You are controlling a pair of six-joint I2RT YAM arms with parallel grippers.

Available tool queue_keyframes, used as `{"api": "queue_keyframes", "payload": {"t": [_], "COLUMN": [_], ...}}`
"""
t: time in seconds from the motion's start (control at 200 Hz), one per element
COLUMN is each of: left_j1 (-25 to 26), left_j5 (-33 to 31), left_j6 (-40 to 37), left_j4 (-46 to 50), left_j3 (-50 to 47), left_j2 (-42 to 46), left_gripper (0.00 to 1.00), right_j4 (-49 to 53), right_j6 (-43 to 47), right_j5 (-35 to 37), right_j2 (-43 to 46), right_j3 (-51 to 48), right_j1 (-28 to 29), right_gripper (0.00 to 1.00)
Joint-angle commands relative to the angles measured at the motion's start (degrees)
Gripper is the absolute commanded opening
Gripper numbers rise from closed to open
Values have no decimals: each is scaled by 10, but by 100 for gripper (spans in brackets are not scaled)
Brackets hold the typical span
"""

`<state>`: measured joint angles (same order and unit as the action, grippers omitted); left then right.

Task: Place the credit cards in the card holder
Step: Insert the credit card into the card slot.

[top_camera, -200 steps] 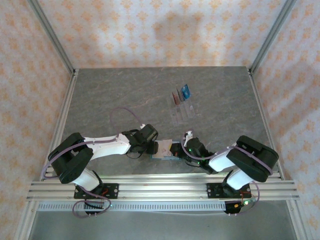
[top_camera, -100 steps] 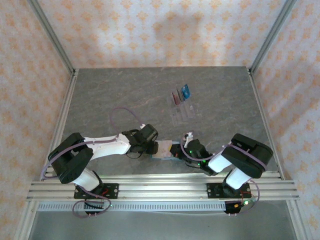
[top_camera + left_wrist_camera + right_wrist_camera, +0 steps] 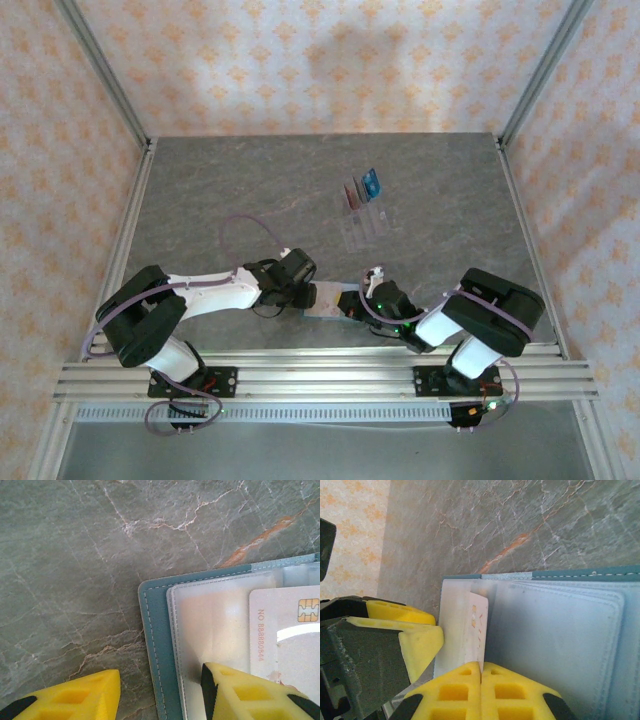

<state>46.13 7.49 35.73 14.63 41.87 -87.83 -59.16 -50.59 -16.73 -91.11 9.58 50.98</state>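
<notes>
Where the table point(image 3: 220, 200) meets its near edge, the card holder point(image 3: 325, 300) lies open and flat between the two arms, its pale inside facing up. The right end effector point(image 3: 481, 666) is closed tight, and a pale card point(image 3: 476, 625) with a gold chip runs into the seam between its fingertips, so it appears pinched there. The left end effector point(image 3: 160, 677) stands partly spread. One finger point(image 3: 75, 695) rests on bare table and the other point(image 3: 240, 692) on the holder's clear pocket point(image 3: 210, 620), seemingly pinning it. From the left wrist, the card reaches in from the right arm's side and its leading edge stops partway across the pocket. Whether it is under the clear sleeve is hard to tell. Its short axis points from the right end effector toward the left one, so the likely next push is straight along that line, made by the right arm. Well beyond them, a blue card point(image 3: 372, 182) and pinkish cards point(image 3: 350, 192) stand by a clear rack point(image 3: 365, 222).
</notes>
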Motion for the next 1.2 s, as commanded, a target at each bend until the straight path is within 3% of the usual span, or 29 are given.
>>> {"api": "queue_keyframes", "payload": {"t": [0.0, 0.395, 0.796, 0.991, 1.196], "left_j1": [6, 7, 7, 7, -2], "left_j5": [2, 2, 5, 10, 33], "left_j6": [4, 6, 7, 10, 13], "left_j4": [14, 12, 12, 22, 46], "left_j3": [-22, -23, -22, -17, -6], "left_j2": [-4, -4, 2, 18, 62], "left_gripper": [47, 47, 47, 48, 48], "right_j4": [65, 38, 35, 48, 192], "right_j6": [8, -1, 1, 2, 25], "right_j5": [10, 41, 9, 12, 11], "right_j2": [-13, -49, -86, -62, 15], "right_j3": [1, 19, 47, 40, 74], "right_j1": [7, 17, 20, 20, 20], "right_gripper": [0, 0, 0, 18, 26]}}
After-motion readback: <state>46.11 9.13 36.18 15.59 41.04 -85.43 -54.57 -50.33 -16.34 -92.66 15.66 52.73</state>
